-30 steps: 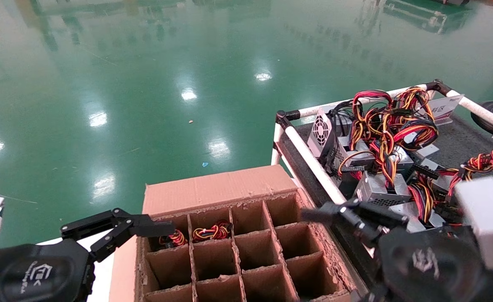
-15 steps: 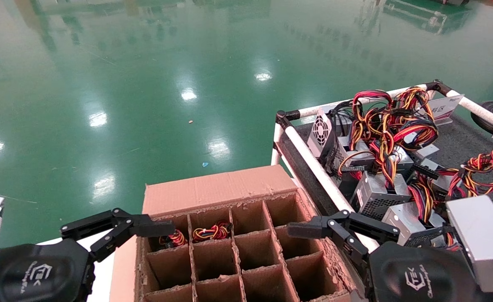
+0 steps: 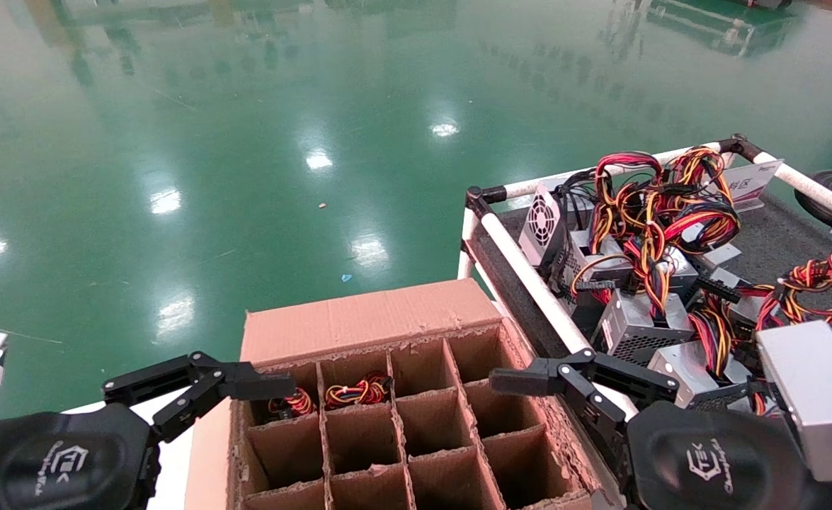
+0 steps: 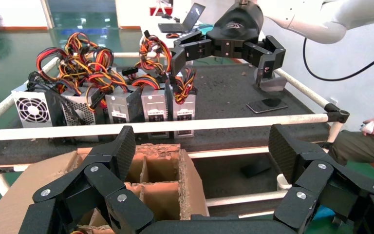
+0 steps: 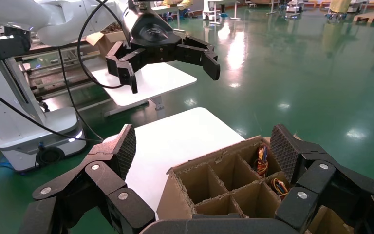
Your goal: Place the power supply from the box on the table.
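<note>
Box [image 3: 401,432]: power supply [image 3: 359,390] in a far cell, wires showing. Our right gripper [image 3: 529,386] hangs spread and empty over the box's right edge, cardboard dividers [image 3: 398,414] between. Left gripper [image 3: 246,386] splayed, beside the box's left corner. Table [image 3: 777,241] carries more units.

— Where does the head view sit?
— High, looking forward and down over the box [image 3: 401,425], table [image 3: 777,241] to its right.
— The left wrist view?
— Close above the box [image 4: 146,180], facing the table [image 4: 224,92].
— The right?
— Over the box [image 5: 214,185], facing away from the table. All three views share the box.
</note>
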